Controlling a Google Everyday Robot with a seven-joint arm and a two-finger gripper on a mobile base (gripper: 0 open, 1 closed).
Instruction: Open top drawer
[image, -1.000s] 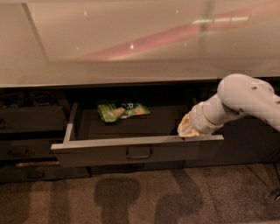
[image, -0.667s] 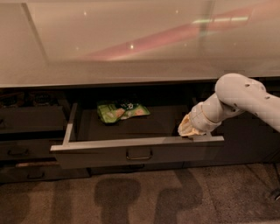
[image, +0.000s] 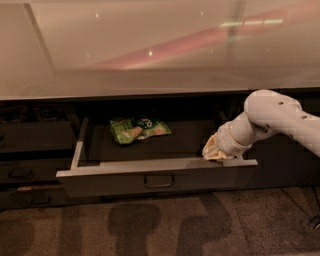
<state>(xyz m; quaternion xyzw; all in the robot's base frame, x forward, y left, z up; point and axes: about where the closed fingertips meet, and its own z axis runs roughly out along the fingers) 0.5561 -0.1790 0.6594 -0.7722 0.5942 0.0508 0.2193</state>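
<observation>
The top drawer (image: 110, 183) stands pulled out under the counter, its wide dark grey front towards me with a small loop handle (image: 159, 181) at the centre and light grey metal sides. A green snack bag (image: 139, 129) lies inside at the back. My gripper (image: 216, 150) is at the drawer's right end, just behind the front panel's top edge, reaching down into the drawer from the white arm (image: 272, 120) on the right.
A pale glossy countertop (image: 150, 50) overhangs the drawer. Narrower dark drawer fronts (image: 30, 140) with small handles stack at the left. Dark cabinet front (image: 287, 165) is at the right. Brown carpet (image: 160, 225) lies in front.
The arm has shifted slightly down. The drawer and the snack bag have moved slightly towards me.
</observation>
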